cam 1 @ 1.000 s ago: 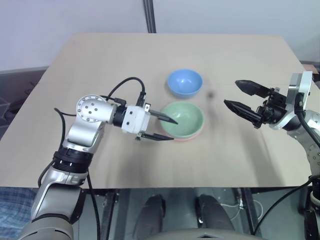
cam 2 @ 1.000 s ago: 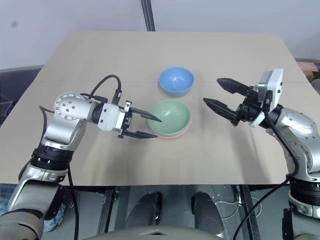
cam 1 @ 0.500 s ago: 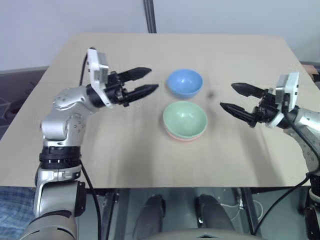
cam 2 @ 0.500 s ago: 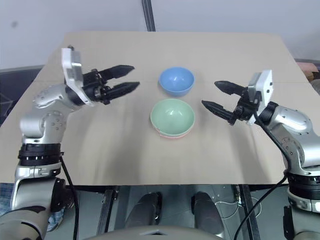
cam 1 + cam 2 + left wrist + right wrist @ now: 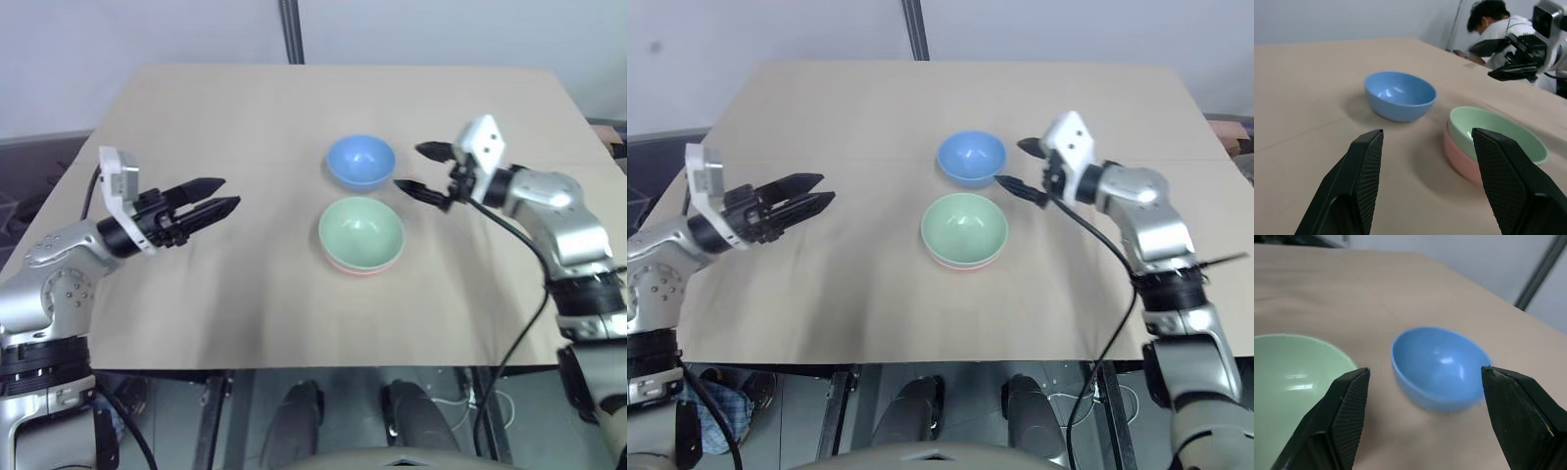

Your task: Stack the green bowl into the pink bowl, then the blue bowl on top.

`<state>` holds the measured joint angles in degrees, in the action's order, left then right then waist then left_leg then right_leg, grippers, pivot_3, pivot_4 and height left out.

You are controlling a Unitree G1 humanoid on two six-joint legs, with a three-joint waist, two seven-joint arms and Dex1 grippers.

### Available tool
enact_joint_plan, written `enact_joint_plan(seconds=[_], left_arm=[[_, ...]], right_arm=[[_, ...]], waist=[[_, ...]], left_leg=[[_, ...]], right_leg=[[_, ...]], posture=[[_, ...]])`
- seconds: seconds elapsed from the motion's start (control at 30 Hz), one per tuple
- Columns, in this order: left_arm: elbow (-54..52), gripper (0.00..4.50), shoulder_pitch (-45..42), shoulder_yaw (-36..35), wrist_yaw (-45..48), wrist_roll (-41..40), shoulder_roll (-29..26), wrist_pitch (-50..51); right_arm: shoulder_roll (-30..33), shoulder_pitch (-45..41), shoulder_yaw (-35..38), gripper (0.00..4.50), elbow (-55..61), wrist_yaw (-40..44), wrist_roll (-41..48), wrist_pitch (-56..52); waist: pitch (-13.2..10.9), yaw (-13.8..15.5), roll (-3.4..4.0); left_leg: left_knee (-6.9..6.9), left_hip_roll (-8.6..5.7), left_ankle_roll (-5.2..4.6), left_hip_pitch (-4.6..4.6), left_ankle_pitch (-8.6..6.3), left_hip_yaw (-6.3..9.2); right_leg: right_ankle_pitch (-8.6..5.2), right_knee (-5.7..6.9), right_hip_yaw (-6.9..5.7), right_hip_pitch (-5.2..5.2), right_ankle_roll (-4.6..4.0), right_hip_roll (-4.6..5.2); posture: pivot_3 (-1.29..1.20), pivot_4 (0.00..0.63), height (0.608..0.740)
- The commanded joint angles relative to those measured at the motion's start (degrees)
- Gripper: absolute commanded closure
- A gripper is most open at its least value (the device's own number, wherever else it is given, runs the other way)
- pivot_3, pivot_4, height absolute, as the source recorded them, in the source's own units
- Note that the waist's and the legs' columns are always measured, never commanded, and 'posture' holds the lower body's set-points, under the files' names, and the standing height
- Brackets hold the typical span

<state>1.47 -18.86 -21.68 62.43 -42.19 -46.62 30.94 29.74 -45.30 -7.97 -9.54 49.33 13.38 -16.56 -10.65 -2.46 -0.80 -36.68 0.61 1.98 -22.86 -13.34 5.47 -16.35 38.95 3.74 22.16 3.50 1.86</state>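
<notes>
One stack's half done: mint-green plastic bowl (image 5: 361,230) nests in salmon-pink plastic bowl (image 5: 1462,159), so right tool (image 5: 419,168), spread wide, lines up on sky-blue plastic bowl (image 5: 361,162); left tool (image 5: 216,197) waits spread, empty.

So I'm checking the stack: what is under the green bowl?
The green bowl sits nested in the pink bowl, whose rim and side show beneath it. The pink bowl's inside is covered. The blue bowl stands apart on the table.

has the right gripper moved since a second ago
Yes. The right gripper has swung in from the table's right side toward the blue bowl, and now sits just right of it, fingers open, nothing held.
</notes>
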Motion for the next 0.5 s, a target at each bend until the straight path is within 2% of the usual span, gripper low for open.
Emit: enact_joint_plan(seconds=[0.03,0.17,0.27,0.5], left_arm=[[-3.20,1.44,0.84,-3.68,-0.58,-2.04,-1.20,0.55],[-3.68,1.44,2.44,-5.41,-1.49,-1.40,-1.59,0.00],[-4.99,1.44,3.51,-6.44,-2.35,-1.74,-1.67,0.32],[-6.71,1.44,6.67,-9.13,-3.56,-1.91,-1.83,0.51]], right_arm=[[-2.01,-5.59,-3.36,0.68,-4.98,1.11,-5.11,6.10],[-6.78,-12.93,-8.20,0.68,-14.33,0.73,-11.38,11.81],[-9.96,-17.28,-10.61,0.68,-21.55,-1.76,-15.91,12.27],[-15.80,-23.15,-11.71,0.68,-33.58,-3.92,-20.49,11.13]], waist=[[0.00,0.02,0.00],[-0.01,-0.11,0.00],[0.00,-0.17,0.00],[0.00,-0.24,0.00]], left_leg=[[0.00,0.00,0.00,-0.02,0.00,0.00],[0.06,-0.02,0.01,-0.06,0.00,-0.05],[0.15,-0.01,0.03,-0.14,0.01,-0.10],[0.19,-0.01,0.21,-0.41,0.12,-0.17]], right_leg=[[0.00,-0.02,0.00,0.00,0.00,0.01],[0.00,-0.05,0.03,0.09,0.00,0.04],[0.00,0.01,0.08,0.30,-0.01,0.04],[0.01,0.01,0.15,0.60,-0.02,0.04]], posture=[[0.00,0.150,0.740],[0.00,0.150,0.740],[0.00,0.150,0.740],[0.00,0.150,0.740]])
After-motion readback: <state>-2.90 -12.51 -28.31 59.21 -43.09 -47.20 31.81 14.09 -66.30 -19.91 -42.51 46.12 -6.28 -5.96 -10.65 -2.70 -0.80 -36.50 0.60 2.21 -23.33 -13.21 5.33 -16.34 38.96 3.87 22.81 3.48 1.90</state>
